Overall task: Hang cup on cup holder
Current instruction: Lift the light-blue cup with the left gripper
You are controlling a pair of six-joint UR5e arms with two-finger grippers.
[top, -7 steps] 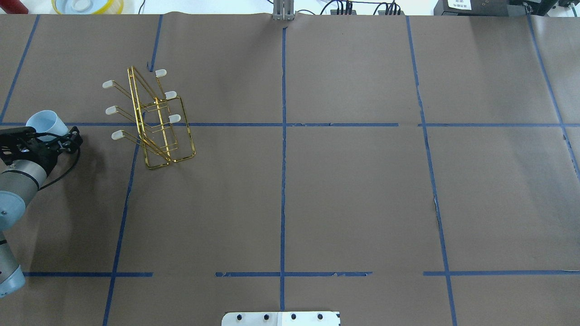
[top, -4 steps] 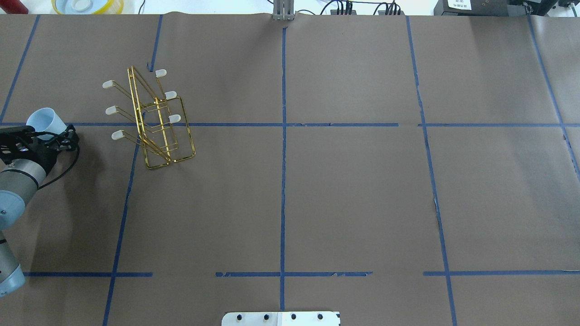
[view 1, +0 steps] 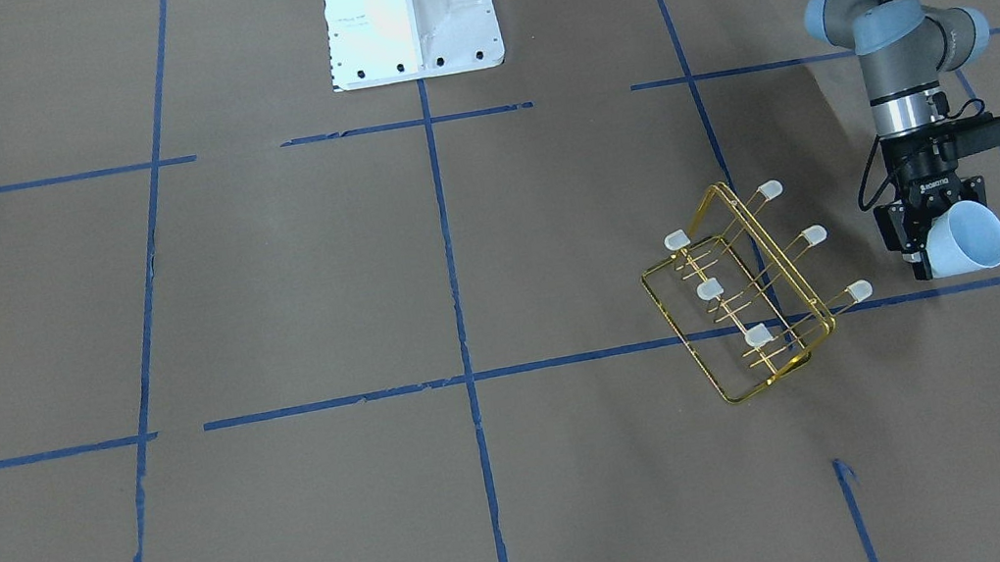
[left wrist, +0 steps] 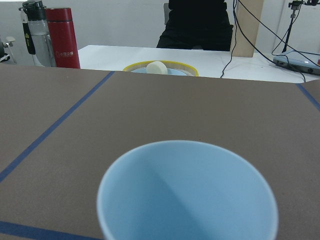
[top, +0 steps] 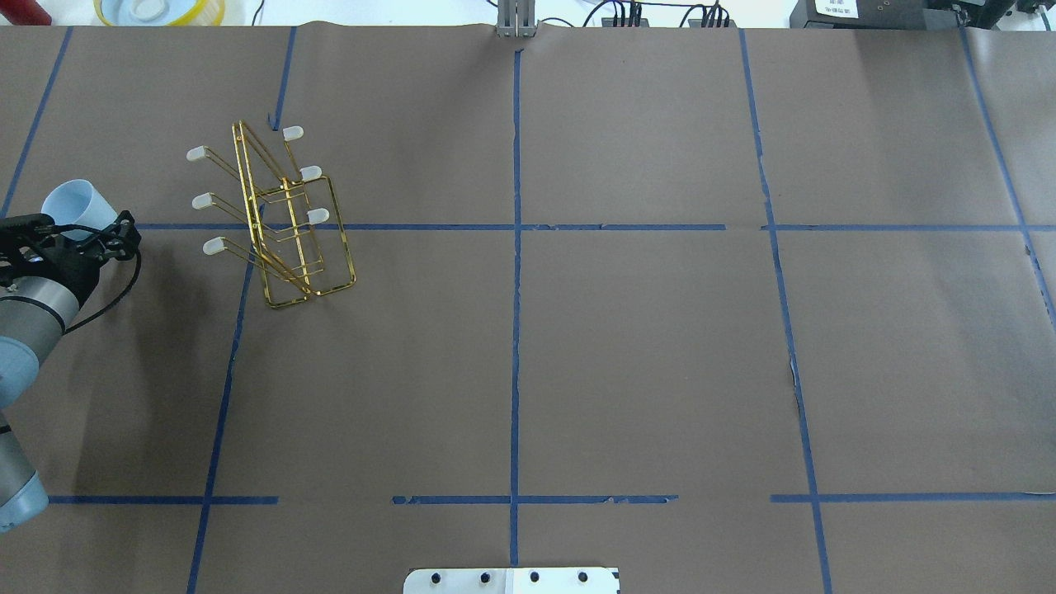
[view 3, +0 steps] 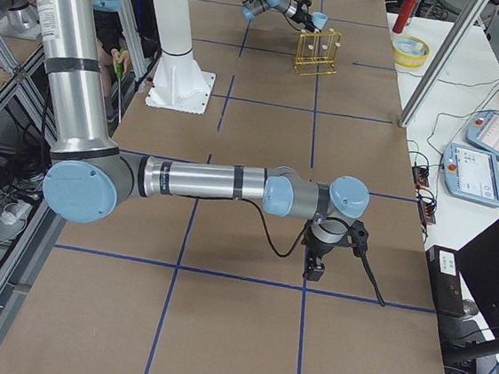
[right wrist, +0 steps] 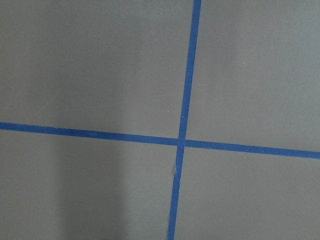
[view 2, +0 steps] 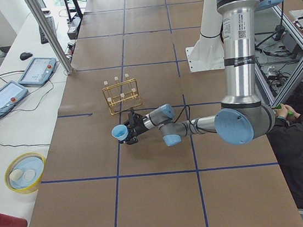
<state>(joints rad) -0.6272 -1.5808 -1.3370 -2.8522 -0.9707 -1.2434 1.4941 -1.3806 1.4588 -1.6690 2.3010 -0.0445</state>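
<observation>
The brown table (top: 660,371) is crossed by blue tape lines. The right arm (view 3: 196,181) stretches out over the right side of the table, and its wrist points straight down. The right gripper (view 3: 315,265) hangs well above the surface near a tape crossing. Only the side view shows it, and whether it is open or closed cannot be told. Its own camera sees only tape and table.

The left arm (view 1: 897,53) reaches along the left edge of the table, bent at the wrist so that the tool lies nearly level.

The rack (top: 280,223) stands on the left half of the table, just right of the left arm's tool. Its gold frame leans, and its six capped prongs stick out to both sides.

The left gripper (top: 78,243) is closed on the base of the cup (top: 74,210), one finger on each side. The cup lies on its side in this grip, with its open mouth turned toward the far-left corner. It is left of the rack and not touching it. The nearest prong cap is a short way to its right.

Past the far-left edge sit a yellow bowl (left wrist: 160,67) and a red bottle (left wrist: 63,37).
</observation>
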